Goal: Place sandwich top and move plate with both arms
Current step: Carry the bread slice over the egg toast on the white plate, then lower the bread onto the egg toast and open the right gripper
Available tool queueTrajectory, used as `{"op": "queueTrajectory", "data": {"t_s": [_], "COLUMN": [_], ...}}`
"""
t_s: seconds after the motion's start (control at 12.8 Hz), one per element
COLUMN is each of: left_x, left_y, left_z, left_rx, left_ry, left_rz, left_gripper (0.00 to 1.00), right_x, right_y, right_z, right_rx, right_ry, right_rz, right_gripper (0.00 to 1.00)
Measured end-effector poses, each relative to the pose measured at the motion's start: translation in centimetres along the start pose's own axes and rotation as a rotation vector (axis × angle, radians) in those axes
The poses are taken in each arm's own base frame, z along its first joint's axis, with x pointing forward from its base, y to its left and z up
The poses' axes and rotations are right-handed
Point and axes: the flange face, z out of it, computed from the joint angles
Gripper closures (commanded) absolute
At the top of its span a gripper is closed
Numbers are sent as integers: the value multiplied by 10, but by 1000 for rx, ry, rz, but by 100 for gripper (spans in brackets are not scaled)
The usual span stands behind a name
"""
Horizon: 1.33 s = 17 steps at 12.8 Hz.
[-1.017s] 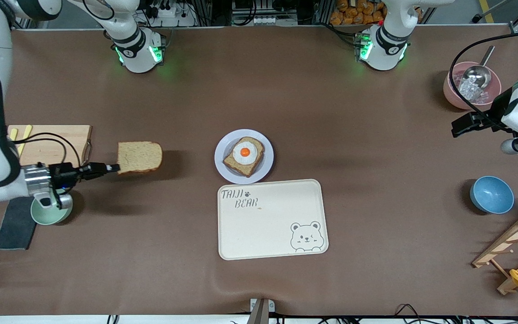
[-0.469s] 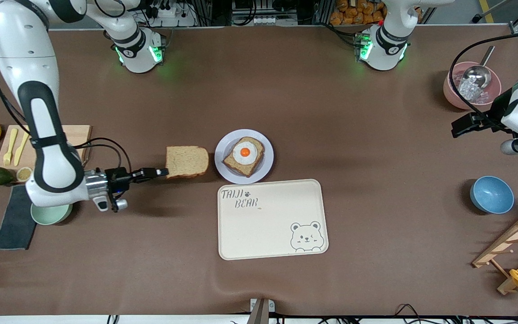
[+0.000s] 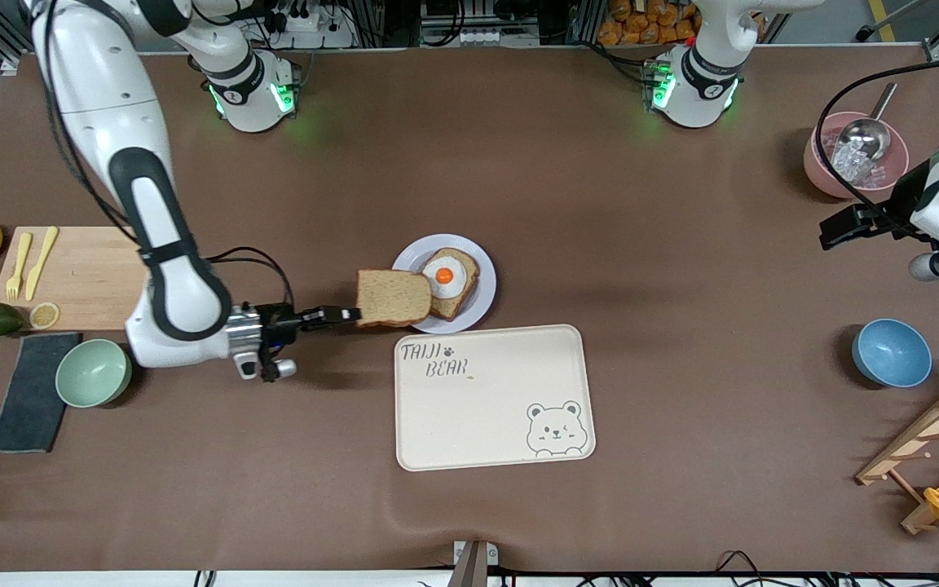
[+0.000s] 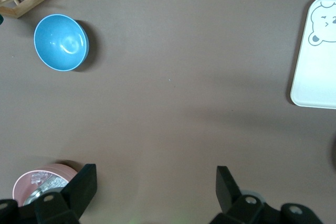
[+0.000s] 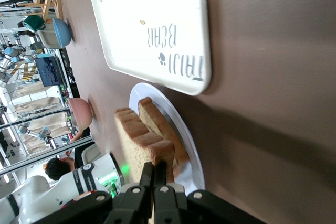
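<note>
Two arms in frame, only one working; right gripper (image 3: 345, 314) is clamped on one edge of the sandwich top (image 3: 394, 298), holding the slice flat in the air over the rim of the plate (image 3: 482, 306) at the right arm's end of it; the slice overlaps part of the egg slice (image 3: 455, 287) in the front view, but the fried egg (image 3: 444, 276) is uncovered, so the top is not yet centred; right wrist view shows the sandwich top (image 5: 139, 142) pinched between closed fingertips (image 5: 146, 174), raised clear of the egg slice (image 5: 157, 127) and plate (image 5: 181, 129).

Step in hand, as I read it: carry the top across and lay it on the egg slice; to do it well, travel on toward the left arm's end until both slices line up crust to crust, keep the bread level, lower until it rests on the egg, then release; dropping from height risks a skewed landing; since the grip is at one edge only, the free edge may sag and touch first; withdraw the fingers sideways along the table line so they do not drag the top off.

Plate sits on the table touching or just beside the bear tray (image 3: 494, 399), farther from the front camera than the tray.

Left gripper (image 4: 155, 182) waits with jaws apart, empty, over bare table near the pink bowl (image 3: 854, 155) and blue bowl (image 3: 891, 352).
</note>
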Motion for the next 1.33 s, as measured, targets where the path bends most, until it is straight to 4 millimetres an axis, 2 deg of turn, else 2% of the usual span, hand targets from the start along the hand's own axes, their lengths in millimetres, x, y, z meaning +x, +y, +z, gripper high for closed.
{"op": "queueTrajectory", "data": {"t_s": [0.16, 0.31, 0.7, 1.02, 1.33], "left_x": [0, 0, 0, 1, 3], "left_y": [-1, -2, -1, 1, 1], "left_z": [0, 0, 0, 1, 4], "left_rx": [0, 0, -1, 0, 0], "left_ry": [0, 0, 1, 0, -1], "left_rz": [-2, -3, -3, 1, 0], "left_gripper": [0, 0, 0, 0, 0], "right_x": [0, -4, -11, -17, -25], "right_y": [-8, -9, -1, -7, 4], "right_z": [31, 45, 56, 82, 87], "right_rx": [15, 27, 43, 42, 38], "right_ry": [6, -4, 0, 13, 2], "right_rz": [10, 21, 48, 59, 61], "right_gripper": [100, 100, 100, 100, 100]}}
